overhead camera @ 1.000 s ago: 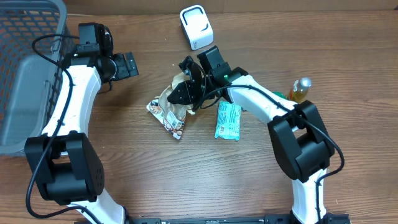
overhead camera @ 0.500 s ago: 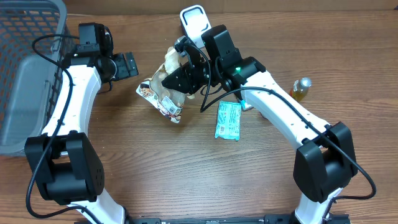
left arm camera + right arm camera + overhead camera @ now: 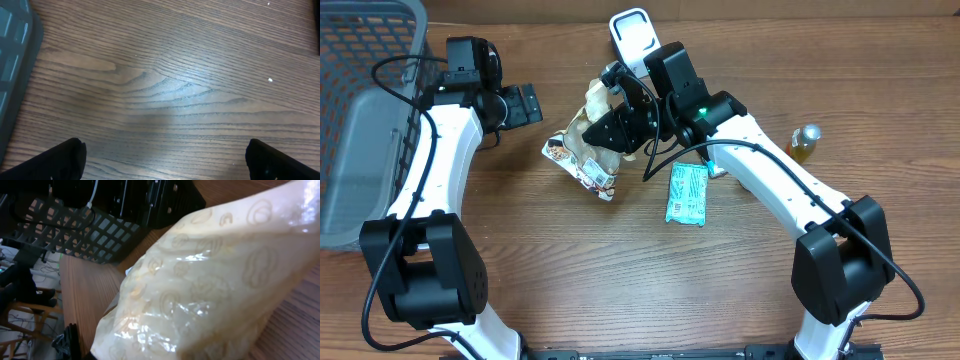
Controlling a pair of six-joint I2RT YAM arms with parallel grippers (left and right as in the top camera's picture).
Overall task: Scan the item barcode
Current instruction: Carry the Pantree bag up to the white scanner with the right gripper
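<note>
1. Right gripper (image 3: 608, 128) is clamped on the snack bag (image 3: 582, 160), jaws pinched in on the crinkled wrapper near its beige upper end
2. The bag hangs mid-table, just near and left of the white scanner (image 3: 636, 42), printed end drooping down-left toward the table (image 3: 620, 280)
3. From the right wrist, glossy cream wrapper fills about half the view
4. Left gripper (image 3: 528, 103) is spread wide, nothing in it, over bare wood at far left beside the grey basket (image 3: 350, 150)
5. A teal packet (image 3: 687, 193) lies flat just right of the bag; a small bottle (image 3: 805, 143) stands well apart on the right
</note>
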